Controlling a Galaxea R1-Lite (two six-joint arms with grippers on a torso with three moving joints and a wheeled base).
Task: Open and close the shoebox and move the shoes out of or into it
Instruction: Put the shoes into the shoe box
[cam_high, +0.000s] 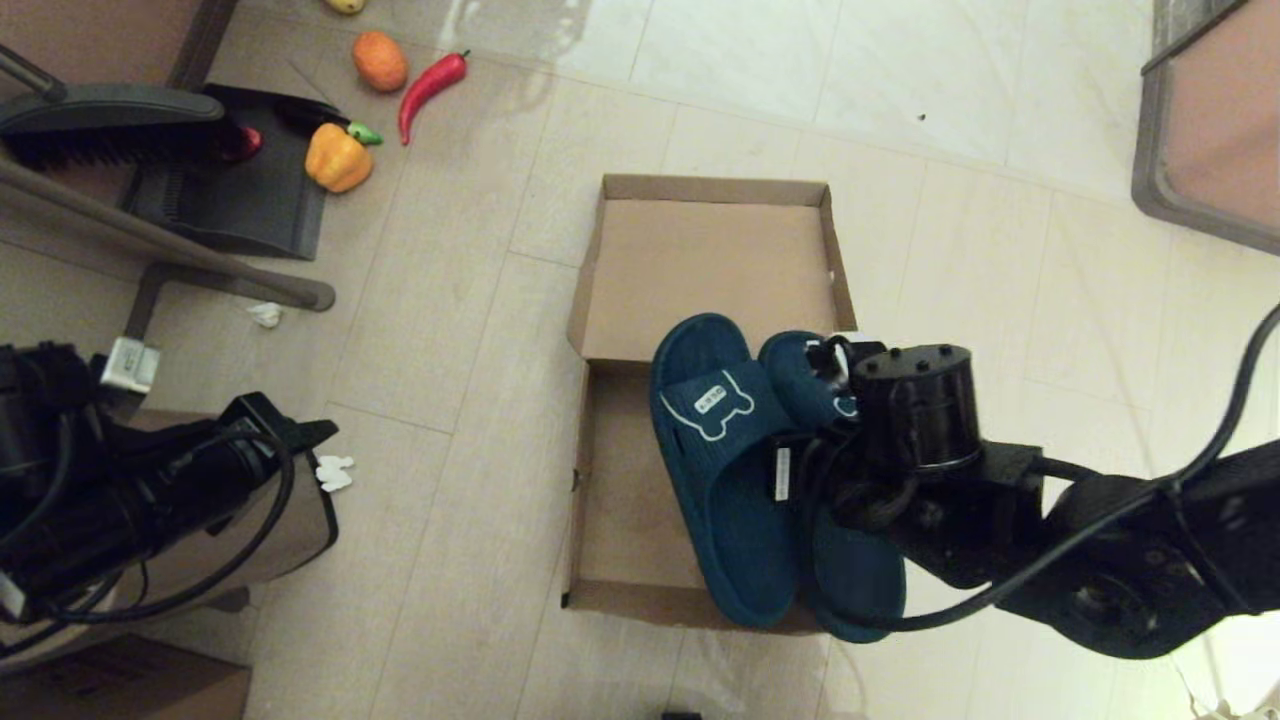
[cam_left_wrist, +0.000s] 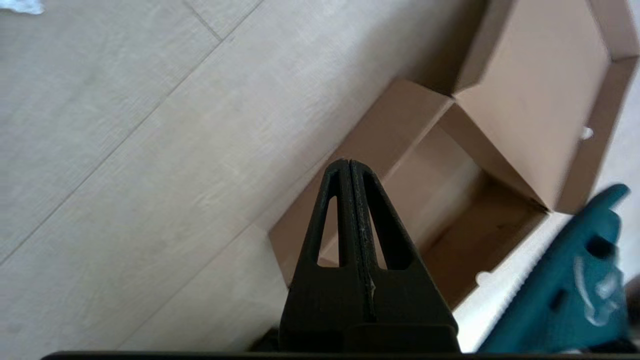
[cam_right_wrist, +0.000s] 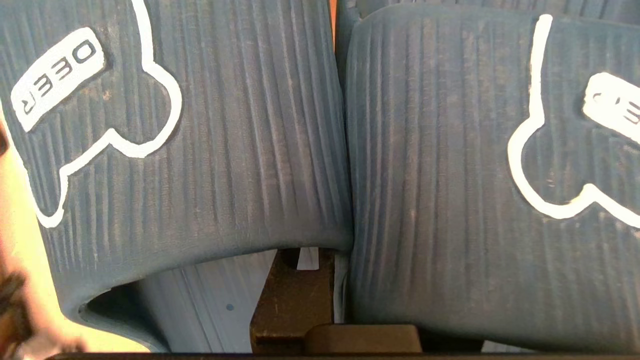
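Over on the left, the left gripper (cam_left_wrist: 350, 165) is parked above the floor tiles, its jaws pressed together on nothing. In the middle sits the shoebox (cam_high: 640, 460), lid flung back on the far side. The 2 shoes (cam_high: 725, 470) hang over its right half, heels past the near rim. The right gripper (cam_high: 800, 465) holds both by their straps, clenched as far as I can judge. Let go here, and I reckon they would snag the rim and tip out.
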